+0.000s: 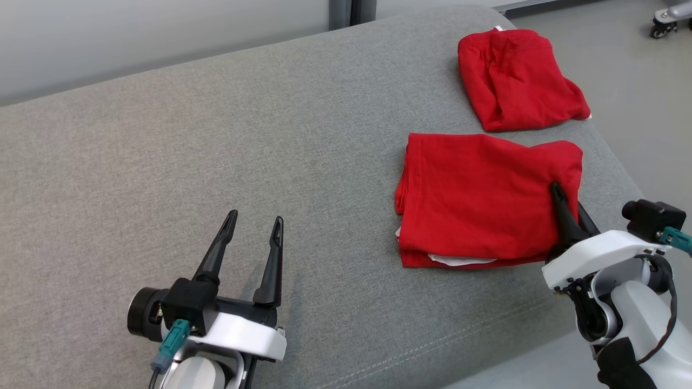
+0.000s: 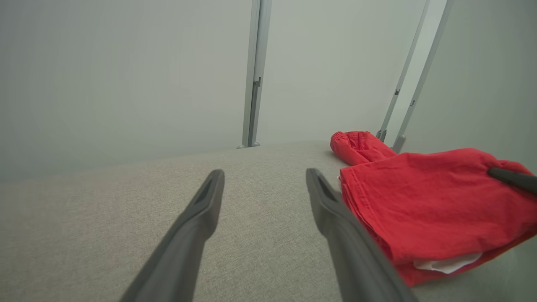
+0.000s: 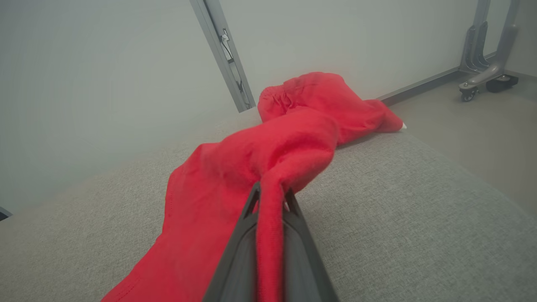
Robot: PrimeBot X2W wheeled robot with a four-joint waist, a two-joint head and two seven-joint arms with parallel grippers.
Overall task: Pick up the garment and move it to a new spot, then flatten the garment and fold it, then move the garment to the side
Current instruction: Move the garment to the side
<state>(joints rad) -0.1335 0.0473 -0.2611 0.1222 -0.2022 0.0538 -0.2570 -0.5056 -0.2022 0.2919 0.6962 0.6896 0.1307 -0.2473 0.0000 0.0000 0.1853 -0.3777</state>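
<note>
The folded red garment (image 1: 476, 200) lies at the right end of the grey cushion (image 1: 216, 162), with a second red garment (image 1: 513, 75) at the cushion's far right corner. Our right gripper (image 1: 562, 197) pinches the folded garment's right edge. Our left gripper (image 1: 255, 220), spread and empty, hovers over the cushion's near left. We cannot read the white tag (image 1: 459, 260).

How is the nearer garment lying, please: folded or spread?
Folded: the garment shows stacked layers at its edge; right hand pinches it.

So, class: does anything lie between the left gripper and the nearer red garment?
Nothing visible does. Only bare grey cushion lies between the open left gripper and the nearer garment. The right gripper is shut on that garment's right edge; the second garment lies farther back, off that line.
</note>
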